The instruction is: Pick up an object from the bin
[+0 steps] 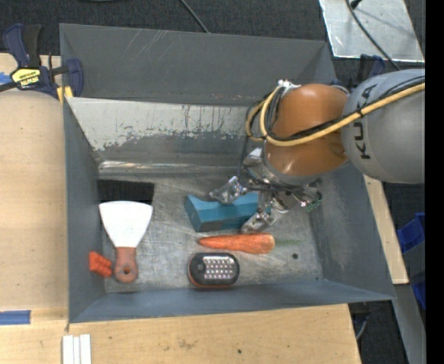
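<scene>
Grey bin (81, 226) w/ six things on its floor. Gripper (245, 205) is seen at approx. 2 o'clock of floor ctr, fingers apart and set either side of the right end of a teal block (209, 213) lying near ctr; contact can't be made out. An orange carrot (237, 243) is laid at 5 o'clock, a black oval thing w/ grid (212, 269) at 6, a white scraper (125, 226) at 9, a small orange piece (99, 262) at 8, and a black flat piece (125, 192) at 10.

Hidden behind the gripper (250, 203): right end of blue block (212, 213). Cut off at right edge: arm (388, 131). Partly covered by white scraper (126, 226): black thing (123, 192), kind unclear. Too small to name: orange bit (99, 262) left of scraper handle.
</scene>
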